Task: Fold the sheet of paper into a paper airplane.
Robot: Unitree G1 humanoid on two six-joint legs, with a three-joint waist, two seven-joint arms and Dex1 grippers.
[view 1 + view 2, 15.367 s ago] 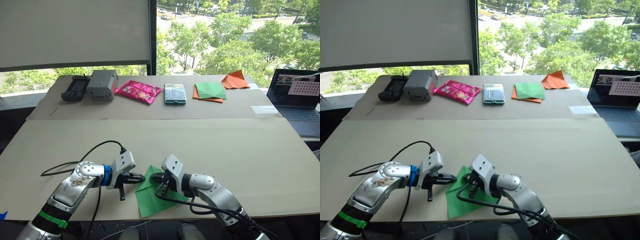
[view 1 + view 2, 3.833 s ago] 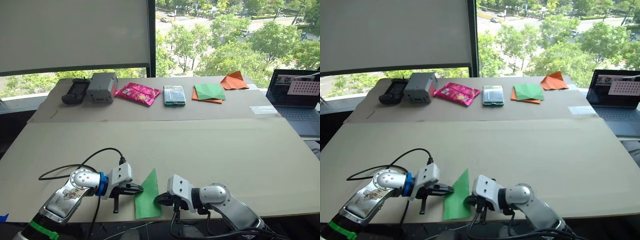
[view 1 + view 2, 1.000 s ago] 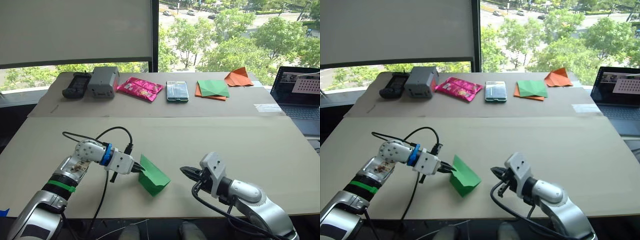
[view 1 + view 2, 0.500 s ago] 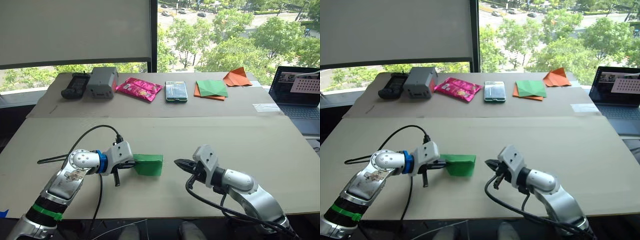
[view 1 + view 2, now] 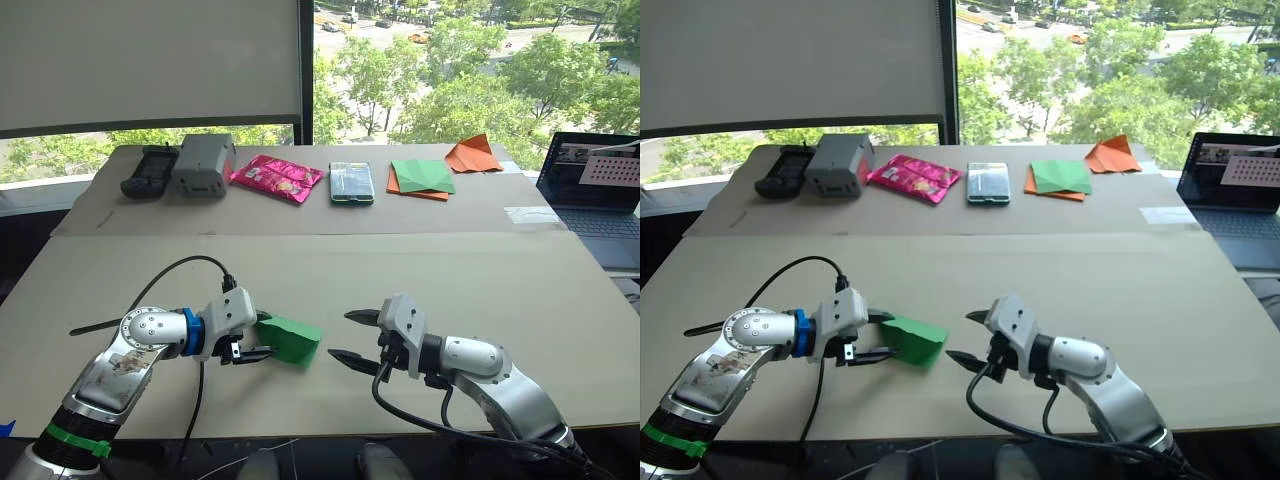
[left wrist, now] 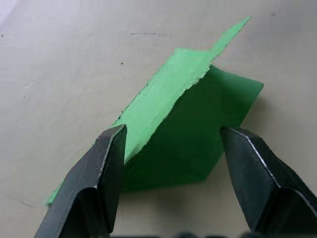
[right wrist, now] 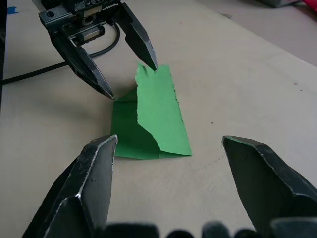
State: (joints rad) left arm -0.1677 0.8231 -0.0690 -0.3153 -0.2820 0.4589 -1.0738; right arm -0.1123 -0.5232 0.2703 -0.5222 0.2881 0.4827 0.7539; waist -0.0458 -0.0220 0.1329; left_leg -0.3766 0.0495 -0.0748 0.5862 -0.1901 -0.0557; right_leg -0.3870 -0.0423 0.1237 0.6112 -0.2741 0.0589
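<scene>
- Left gripper [image 5: 262,339]: jaws are spread apart and nothing is gripped; the near end of the sheet of paper lies between the two fingertips, seemingly released onto the table [image 5: 480,270].
- Sheet of paper [image 5: 289,339]: bright green, folded into a short layered wedge with one ragged edge; it is placed directly ahead of the left jaws and facing the right jaws, apart from them. In the right wrist view the paper [image 7: 151,119] is seen centred between that gripper's fingers, farther out.
- Right gripper [image 5: 352,338]: jaws are held wide apart and empty, aimed at the paper's far end.
- Progress: several folds are judged made, since layered flaps are visible. A narrow pointed dart is not yet formed; the wings and final shaping are judged outstanding.
- Back row, well beyond both jaws: a lighter green sheet [image 5: 421,177] and an orange triangle [image 5: 472,155] are noted, untouched.
</scene>
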